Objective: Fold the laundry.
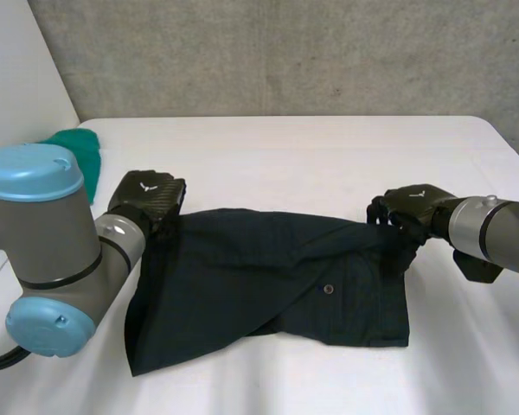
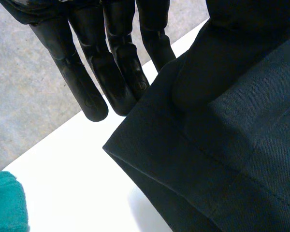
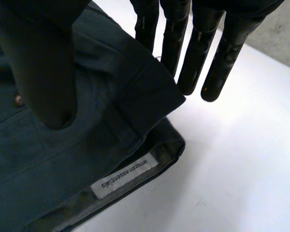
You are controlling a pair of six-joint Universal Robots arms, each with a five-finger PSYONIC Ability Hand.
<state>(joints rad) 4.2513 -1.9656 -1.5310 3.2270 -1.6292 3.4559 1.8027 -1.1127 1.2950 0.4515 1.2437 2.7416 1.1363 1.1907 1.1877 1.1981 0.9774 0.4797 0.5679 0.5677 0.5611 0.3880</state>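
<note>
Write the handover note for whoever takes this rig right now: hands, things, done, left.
Left hand: pinches the garment's far corner on its side, thumb on top, straight fingers beneath.
Right hand: pinches the opposite far corner the same way.
Garment: dark, spread mid-table, one layer lying diagonally across it.
Teal cloth: bunched at the table's far left, apart from both hands.
Done: both far corners gripped.
Left: probably bring the far edge over to finish the fold, then fold the teal cloth.
</note>
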